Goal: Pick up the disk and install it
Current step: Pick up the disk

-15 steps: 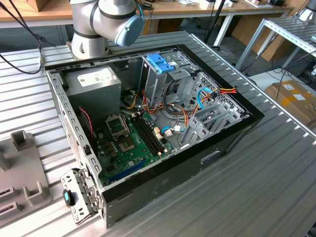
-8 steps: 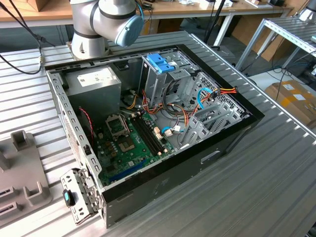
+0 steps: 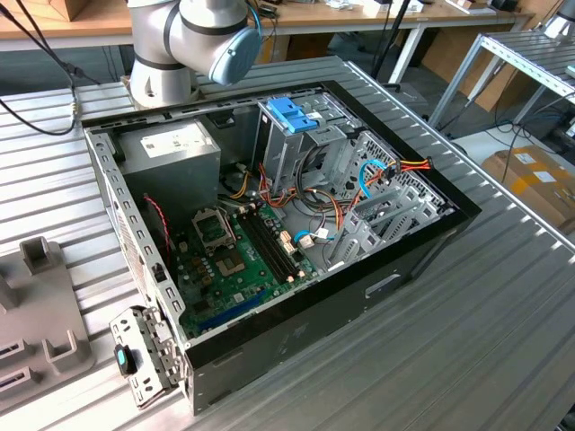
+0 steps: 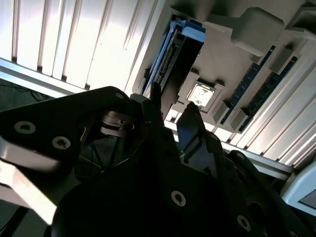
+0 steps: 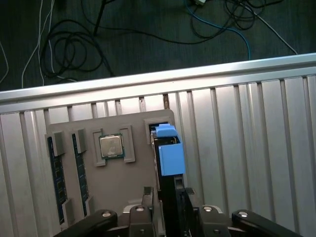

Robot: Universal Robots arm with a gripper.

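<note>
Spreading under everything is the ribbed metal table point(image 3: 485, 296). It has wide bare ribs on the exterior view's right of the open black computer case point(image 3: 296, 337), and a narrower bare strip between that case and the grey tray point(image 3: 40, 296) at the exterior view's left edge. The arm's base point(image 3: 171, 54) stands behind the case. Inside the case a grey power supply point(image 3: 171, 166) carries a white sticker point(image 3: 175, 137) (its print is too small to read), and a blue bracket point(image 3: 292, 115) tops the drive cage. In the first wrist view the tray lies near the table's edge rail point(image 5: 148, 84), beyond which show dark floor and loose cables point(image 5: 74, 44); bare ribs run alongside the tray's disk side. The disk point(image 5: 171, 155) stands on edge in a slot of the tray, its blue rail showing, beside a processor point(image 5: 111, 146) and memory sticks point(image 5: 58, 173). The gripper point(image 5: 168, 197) sits astride the disk; whether it clamps the disk or merely flanks it, I cannot tell.
</note>
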